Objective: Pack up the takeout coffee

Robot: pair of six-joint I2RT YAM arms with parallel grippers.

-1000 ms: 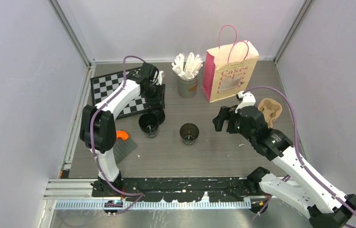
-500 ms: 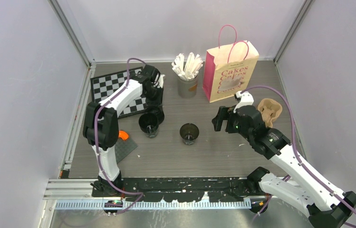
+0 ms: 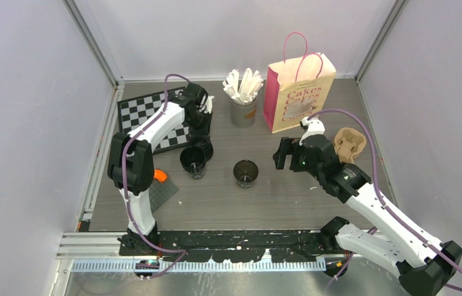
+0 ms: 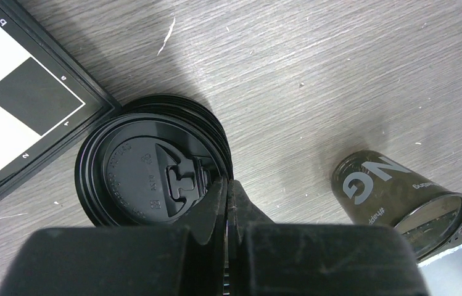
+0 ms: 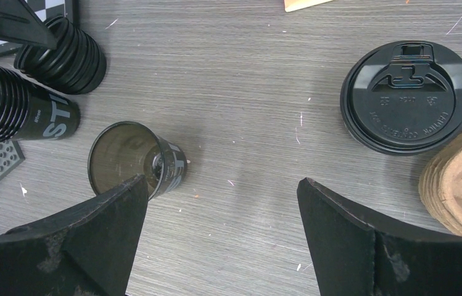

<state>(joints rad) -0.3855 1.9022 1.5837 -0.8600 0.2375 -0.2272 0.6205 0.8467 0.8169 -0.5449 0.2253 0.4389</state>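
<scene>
Grey wooden table (image 3: 247,206) seen from above. Two white arms bolted at its near edge: left arm (image 3: 154,126), right arm (image 3: 370,197). One pink paper bag (image 3: 299,92), upright at the far side, right of centre. One chessboard (image 3: 145,114), flat at the far left. One stack of brown pulp carriers (image 3: 348,143), near and right of the bag. One grey cup of white sticks (image 3: 243,105), just left of the bag. One nested stack of black cups (image 3: 193,161), open-topped, left of centre, just near of the chessboard's corner. One single black cup (image 3: 245,172), open, at mid-table, apart from the stack. One stack of black lids (image 4: 148,179), right at the chessboard's corner, just far of the nested cups. One lone black lid (image 5: 407,95), just beside the carriers; impossible to tell whether seated on a cup. Left gripper (image 4: 227,185) down on the lid stack, fingers pressed together with no gap, tips at the top lid's rim. Right gripper (image 5: 222,185) spread wide, holding nothing, hanging over bare table between the single cup and the lone lid
</scene>
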